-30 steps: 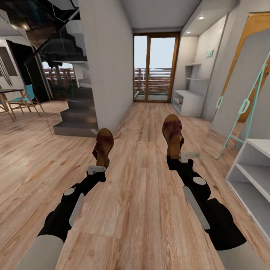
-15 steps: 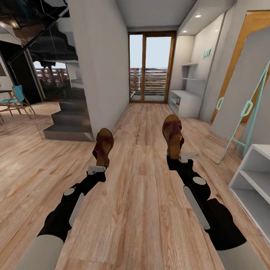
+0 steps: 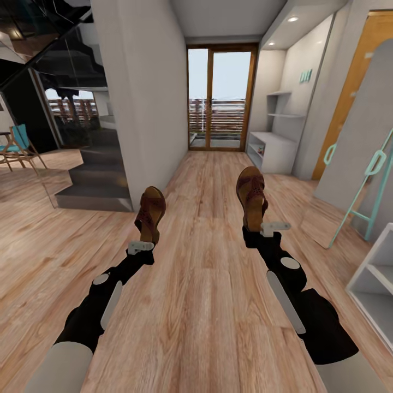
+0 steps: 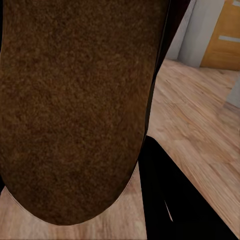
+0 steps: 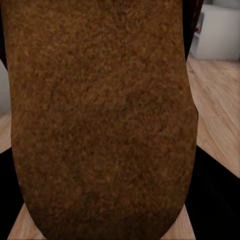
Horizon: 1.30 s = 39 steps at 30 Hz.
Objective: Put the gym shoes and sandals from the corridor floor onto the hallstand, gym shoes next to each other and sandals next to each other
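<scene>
A wheeled robot faces down a corridor with one brown sandal clamped in each hand, both arms stretched forward over the wood floor [image 3: 207, 284]. The left hand [image 3: 143, 244] grips the heel end of the left sandal [image 3: 150, 212], which points away from the robot and is held clear of the planks; in the left wrist view its brown sole [image 4: 75, 100] fills most of the frame, with floor beyond it. The right hand [image 3: 267, 229] is closed on the heel end of the right sandal [image 3: 251, 195], carried a little higher, tan insole up; in the right wrist view its sole [image 5: 100, 115] looms close, and a pale unit stands in the far corner. The two sandals are well apart, one on each side of the corridor's middle line. Ahead, on the corridor's right side, stands the hallstand [image 3: 273, 150], a pale unit with a flat worktop, open shelves below and stepped wall shelves above, near the glass doors [image 3: 222, 97] at the far end. A dark staircase [image 3: 93, 180] rises to the left, a teal frame [image 3: 363, 191] leans at right, and a white shelf unit [image 3: 376, 284] sits at the near right edge.
</scene>
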{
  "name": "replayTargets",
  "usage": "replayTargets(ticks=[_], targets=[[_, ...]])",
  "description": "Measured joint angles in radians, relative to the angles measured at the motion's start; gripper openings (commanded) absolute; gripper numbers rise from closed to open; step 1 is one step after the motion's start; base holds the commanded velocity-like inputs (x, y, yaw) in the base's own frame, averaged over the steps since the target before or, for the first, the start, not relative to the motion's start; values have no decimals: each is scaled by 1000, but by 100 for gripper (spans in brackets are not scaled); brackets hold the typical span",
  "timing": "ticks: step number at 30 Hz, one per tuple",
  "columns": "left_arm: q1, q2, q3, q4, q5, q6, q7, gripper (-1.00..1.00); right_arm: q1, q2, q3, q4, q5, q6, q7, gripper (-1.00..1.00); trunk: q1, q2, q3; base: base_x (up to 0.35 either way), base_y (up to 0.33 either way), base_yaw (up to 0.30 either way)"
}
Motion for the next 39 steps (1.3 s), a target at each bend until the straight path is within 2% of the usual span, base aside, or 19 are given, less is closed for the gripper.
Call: replayTargets(ticks=[9,18,39], targets=[[0,-2,-1,0,0,0,0,-100,0,0,1,0,0,0,0,-100,0,0,0,348,0,-5],[0,-1,0,0,0,0,0,-100,0,0,1,0,0,0,0,-100,0,0,0,348,0,-177],[0,0,0,0,0,0,0,-100,0,-1,0,0,0,0,0,-100,0,0,0,348,0,-5]])
